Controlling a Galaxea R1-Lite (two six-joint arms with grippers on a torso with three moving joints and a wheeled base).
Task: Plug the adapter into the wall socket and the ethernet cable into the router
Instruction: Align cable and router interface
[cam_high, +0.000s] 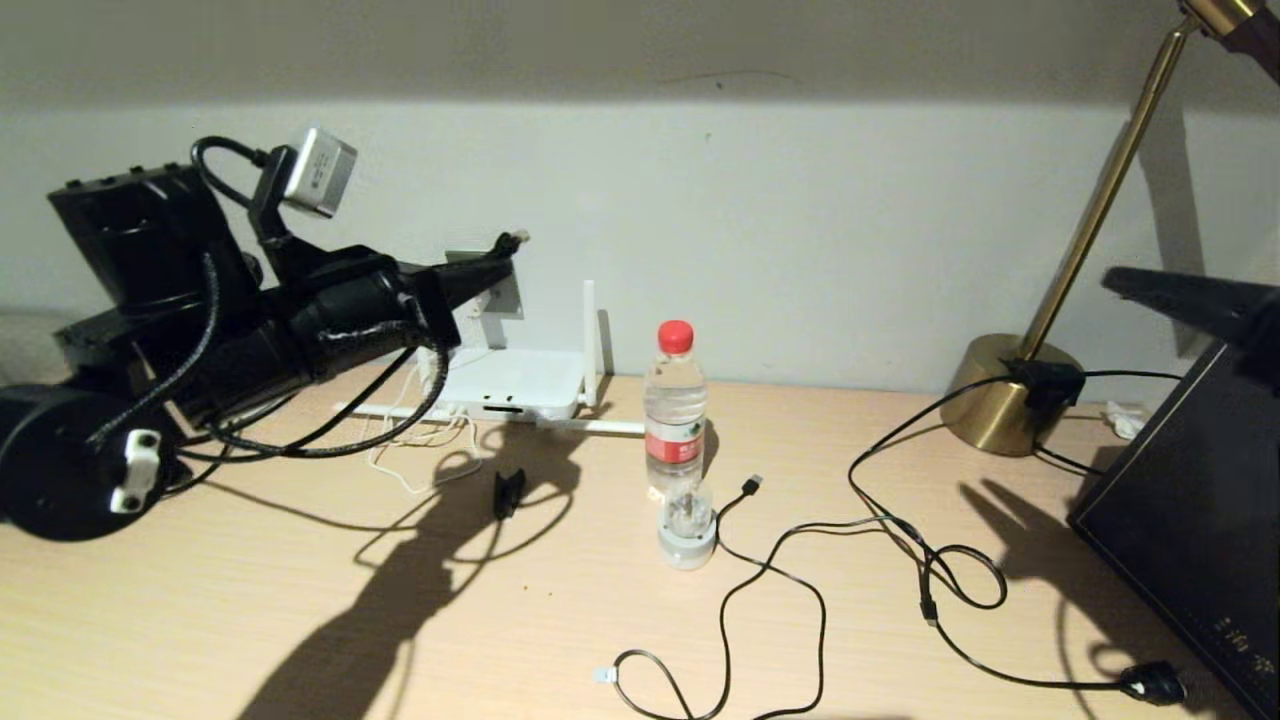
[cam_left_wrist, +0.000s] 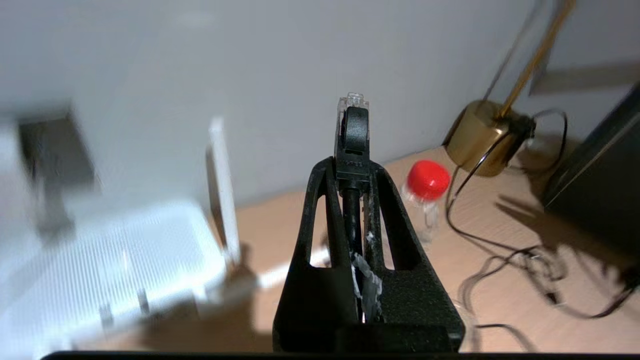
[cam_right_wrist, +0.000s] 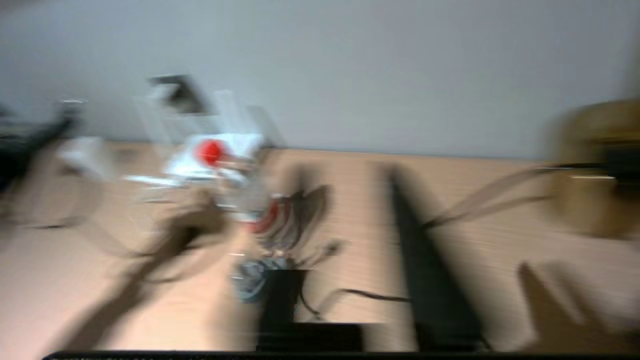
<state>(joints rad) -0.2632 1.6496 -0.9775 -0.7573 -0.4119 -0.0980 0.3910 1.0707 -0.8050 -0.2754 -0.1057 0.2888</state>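
Note:
My left gripper (cam_high: 500, 255) (cam_left_wrist: 350, 167) is raised near the wall, shut on the black boot of the ethernet cable (cam_high: 517, 238) (cam_left_wrist: 353, 115). The clear connector pokes out past the fingertips. Below it lies the white router (cam_high: 515, 385) (cam_left_wrist: 100, 270) with one antenna upright. The grey wall socket (cam_high: 508, 292) is partly hidden behind my fingers. A white block that looks like the adapter (cam_high: 478, 322) sits against the socket's lower part; its white cord (cam_high: 395, 470) loops on the desk. My right gripper (cam_high: 1130, 285) (cam_right_wrist: 345, 225) hovers at the far right, open and empty.
A red-capped water bottle (cam_high: 675, 410) stands mid-desk with a small white round gadget (cam_high: 687, 530) before it. A black USB-tipped cable (cam_high: 750, 485) and a cable with a chunky plug (cam_high: 1155, 685) sprawl right. A brass lamp (cam_high: 1010, 395) and a black box (cam_high: 1190, 510) stand at the right.

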